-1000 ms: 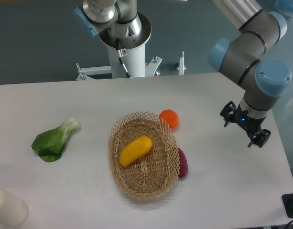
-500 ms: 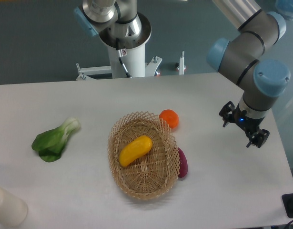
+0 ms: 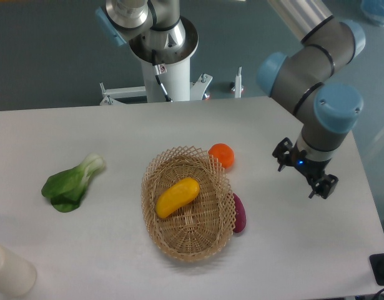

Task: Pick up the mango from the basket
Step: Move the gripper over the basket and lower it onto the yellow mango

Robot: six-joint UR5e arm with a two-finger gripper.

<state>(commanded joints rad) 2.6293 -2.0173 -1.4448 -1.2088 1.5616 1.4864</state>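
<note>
A smooth yellow-orange mango (image 3: pixel 177 196) lies slantwise in the left half of the oval wicker basket (image 3: pixel 213 234), which sits mid-table. My gripper (image 3: pixel 302 173) hangs over the table well to the right of the basket, apart from it and the mango. Its two dark fingers are spread wide and hold nothing.
A round orange fruit (image 3: pixel 222 154) touches the basket's far right rim. A dark purple vegetable (image 3: pixel 239 213) lies against its right side. A green leafy vegetable (image 3: pixel 71 182) rests at the left. A white cylinder (image 3: pixel 9 270) stands at the front left corner. The table's right edge is near the gripper.
The arm has swung left, carrying the gripper roughly 30 pixels closer to the basket. The gripper stays open. The mango and other items have not moved.
</note>
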